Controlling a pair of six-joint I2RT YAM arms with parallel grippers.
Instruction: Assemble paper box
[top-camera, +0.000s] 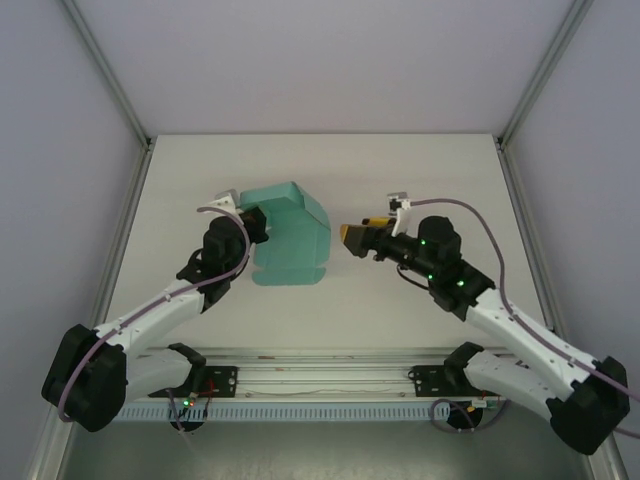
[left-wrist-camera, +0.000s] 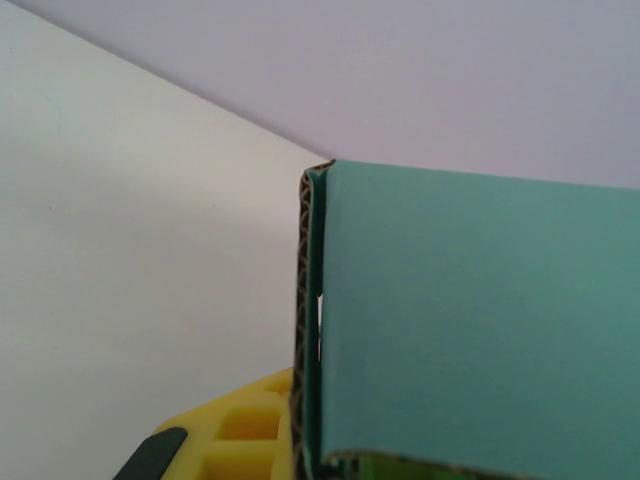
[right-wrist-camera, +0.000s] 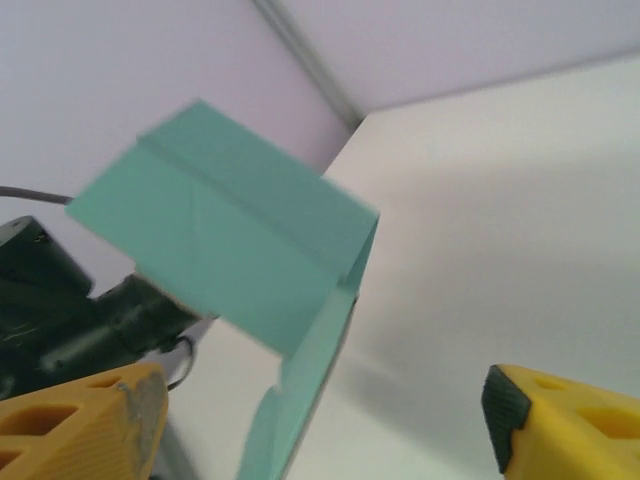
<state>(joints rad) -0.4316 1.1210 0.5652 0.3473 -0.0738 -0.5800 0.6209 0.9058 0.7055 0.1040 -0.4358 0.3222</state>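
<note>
Yellow left fingers (left-wrist-camera: 240, 432) are pinching a wall of the teal paper box (top-camera: 290, 238) near the counter's (top-camera: 420, 165) centre. Right fingers (right-wrist-camera: 565, 428) are hovering spread beside it. One panel is standing folded, and the flaps are not yet closed.

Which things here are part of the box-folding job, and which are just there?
Part of the job: paper box; left gripper, holding it; right gripper, open beside it.
Just there: table; metal rail along the near edge.

Bright even light; soft shadows; paper box (right-wrist-camera: 230, 250) slightly blurred.
</note>
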